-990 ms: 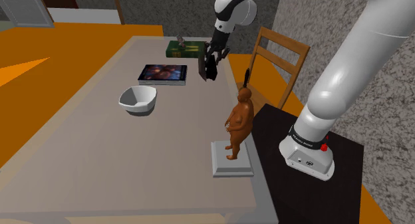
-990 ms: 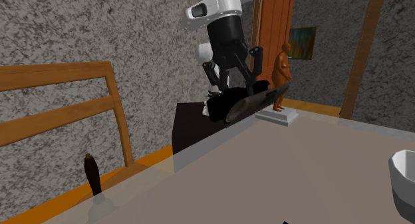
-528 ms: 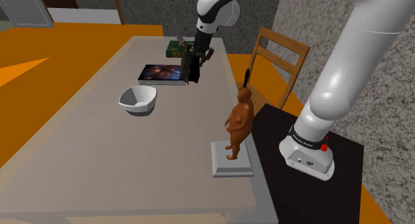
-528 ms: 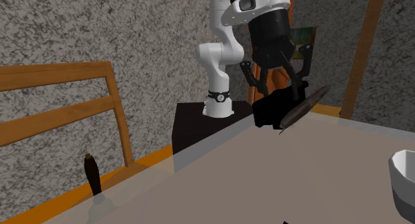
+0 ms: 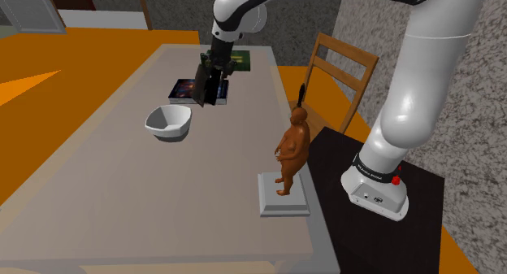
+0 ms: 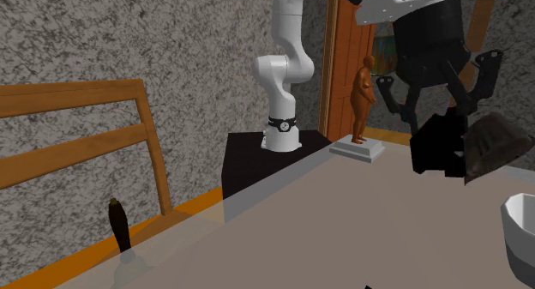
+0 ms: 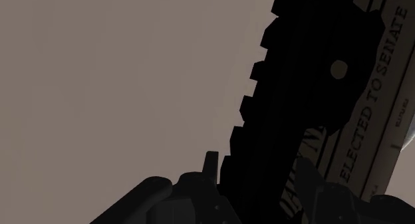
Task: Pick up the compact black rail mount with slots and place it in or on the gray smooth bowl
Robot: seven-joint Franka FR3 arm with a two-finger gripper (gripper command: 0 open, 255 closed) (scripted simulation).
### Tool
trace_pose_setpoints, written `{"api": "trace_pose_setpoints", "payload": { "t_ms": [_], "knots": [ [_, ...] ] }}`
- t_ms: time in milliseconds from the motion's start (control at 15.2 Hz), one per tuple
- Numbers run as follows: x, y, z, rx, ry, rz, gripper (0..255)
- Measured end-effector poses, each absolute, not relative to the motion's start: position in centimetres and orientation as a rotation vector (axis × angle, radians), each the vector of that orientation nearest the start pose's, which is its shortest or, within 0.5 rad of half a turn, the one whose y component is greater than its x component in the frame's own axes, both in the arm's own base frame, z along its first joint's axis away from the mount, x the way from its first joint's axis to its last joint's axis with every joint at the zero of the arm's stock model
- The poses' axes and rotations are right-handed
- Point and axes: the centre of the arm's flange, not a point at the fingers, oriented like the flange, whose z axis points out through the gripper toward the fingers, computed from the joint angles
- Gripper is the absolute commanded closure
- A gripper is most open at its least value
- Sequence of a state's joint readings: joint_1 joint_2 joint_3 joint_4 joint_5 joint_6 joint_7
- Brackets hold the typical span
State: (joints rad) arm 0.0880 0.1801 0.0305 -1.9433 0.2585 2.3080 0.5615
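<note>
My black gripper (image 5: 210, 79) is shut on the black rail mount (image 5: 209, 90), which hangs in the air over the near end of a dark picture book (image 5: 184, 89). The grey bowl (image 5: 169, 122) stands upright on the table, a short way toward the shoulder view's lower left of the gripper. In the second exterior view the gripper (image 6: 444, 129) carries the rail mount (image 6: 459, 148) above the table, with the bowl (image 6: 519, 231) at the right edge, lower than the mount. The wrist view shows the mount's notched edge (image 7: 286, 90) running up from the fingers against the bare table.
A brown figurine (image 5: 292, 148) on a grey base stands near the table's right edge. A green box (image 5: 239, 62) lies beyond the book. A wooden chair (image 5: 345, 69) stands beside the table, and a small dark bottle (image 6: 118, 225) sits by it.
The gripper has carried the rail mount toward the shoulder view's left, from beside the table's right edge to over the book, nearer the bowl. The mount stays clasped.
</note>
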Motion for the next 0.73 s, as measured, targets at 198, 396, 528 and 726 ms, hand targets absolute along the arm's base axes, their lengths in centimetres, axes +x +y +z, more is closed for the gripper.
{"api": "trace_pose_setpoints", "payload": {
  "t_ms": [198, 396, 528, 726],
  "knots": [
    [63.3, 11.4, 40.6, -2.748, 0.851, -0.148, 255],
    [65.1, 14.6, 41.0, -2.748, 0.852, -0.147, 255],
    [66.3, 16.7, 41.1, -2.748, 0.852, -0.147, 255],
    [68.4, 20.4, 41.2, -2.748, 0.852, -0.147, 255]
  ]
}}
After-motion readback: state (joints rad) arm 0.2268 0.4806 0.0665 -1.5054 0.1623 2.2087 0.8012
